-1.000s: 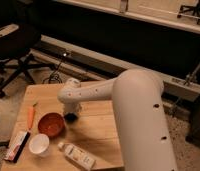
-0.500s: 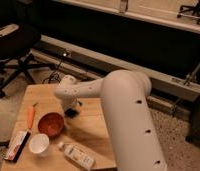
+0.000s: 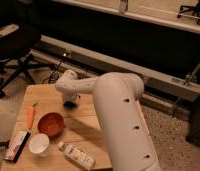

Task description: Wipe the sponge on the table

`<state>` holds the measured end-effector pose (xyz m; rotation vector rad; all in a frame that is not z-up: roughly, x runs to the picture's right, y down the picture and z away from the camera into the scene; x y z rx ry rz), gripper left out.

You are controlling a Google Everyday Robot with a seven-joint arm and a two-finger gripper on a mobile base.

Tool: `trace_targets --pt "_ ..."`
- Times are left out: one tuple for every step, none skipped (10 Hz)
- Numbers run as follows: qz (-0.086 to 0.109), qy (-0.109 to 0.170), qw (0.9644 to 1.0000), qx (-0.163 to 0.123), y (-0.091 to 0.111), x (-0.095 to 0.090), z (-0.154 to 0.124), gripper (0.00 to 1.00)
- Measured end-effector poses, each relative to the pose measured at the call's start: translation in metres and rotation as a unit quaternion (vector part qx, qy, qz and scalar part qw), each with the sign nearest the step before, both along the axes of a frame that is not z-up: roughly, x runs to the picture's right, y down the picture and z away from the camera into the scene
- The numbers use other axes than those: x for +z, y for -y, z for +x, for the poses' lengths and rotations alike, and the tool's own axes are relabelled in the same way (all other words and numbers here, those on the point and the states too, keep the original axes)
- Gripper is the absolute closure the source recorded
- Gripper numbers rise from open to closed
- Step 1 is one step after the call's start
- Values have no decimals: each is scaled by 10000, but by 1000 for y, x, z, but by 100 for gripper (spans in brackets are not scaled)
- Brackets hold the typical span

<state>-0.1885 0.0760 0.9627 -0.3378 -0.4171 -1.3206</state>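
Partly hidden, the gripper (image 3: 69, 104) hangs low over the table (image 3: 43, 96), its grip unclear.

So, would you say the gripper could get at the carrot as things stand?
Probably yes. The gripper hangs low over the table, not far from the carrot, with only bare wood between them; the red bowl sits nearer the front edge, off that line.

Smooth white arm (image 3: 118, 105), dark screw holes (image 3: 126, 100), dark fingers (image 3: 70, 102) over table (image 3: 45, 96)
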Motion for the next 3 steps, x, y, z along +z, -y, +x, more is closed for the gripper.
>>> trace_targets --pt "58 -43 10000 44 9 7 -1 64" --pt "83 -58 9999 89 15 11 -3 68" --pt "98 -63 9997 193 25 14 -5 70"
